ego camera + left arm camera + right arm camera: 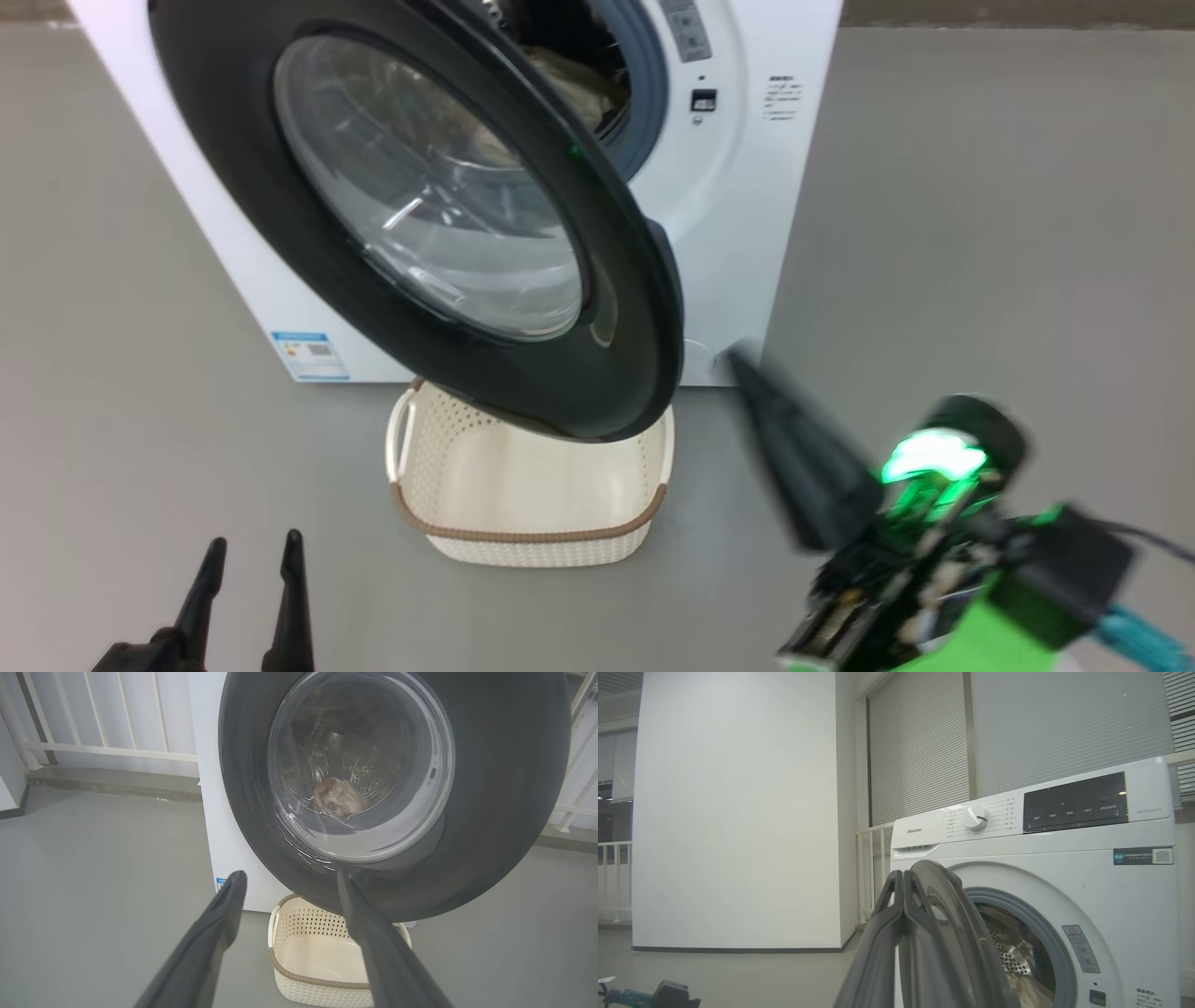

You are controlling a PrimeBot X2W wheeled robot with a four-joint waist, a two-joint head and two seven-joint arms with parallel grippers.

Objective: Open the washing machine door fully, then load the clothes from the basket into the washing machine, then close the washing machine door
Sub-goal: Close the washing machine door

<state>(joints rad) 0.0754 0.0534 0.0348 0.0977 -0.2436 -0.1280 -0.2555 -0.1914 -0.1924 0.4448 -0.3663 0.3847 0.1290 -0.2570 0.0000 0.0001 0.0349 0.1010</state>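
The washing machine (pixel 747 215) stands ahead with its door (pixel 224 187) swung partly out over the basket (pixel 523 534). A pale bundle of clothes (pixel 579 84) lies in the drum, also seen through the door glass as clothes (pixel 338 798). The part of the basket's inside not hidden by the door holds nothing. My right gripper (pixel 742 359) is shut on nothing, its tip just right of the door's free edge, near the machine's lower front. In the right wrist view the closed right gripper (pixel 903 877) stands beside the door's edge (pixel 952 905). My left gripper (pixel 252 560) hangs open at lower left, short of the basket.
Grey floor surrounds the machine and basket. A white railing (pixel 107 751) runs behind the machine on its left, and a white wall panel (pixel 738 812) stands left of it. The basket (pixel 308 980) sits directly under the door's lower rim.
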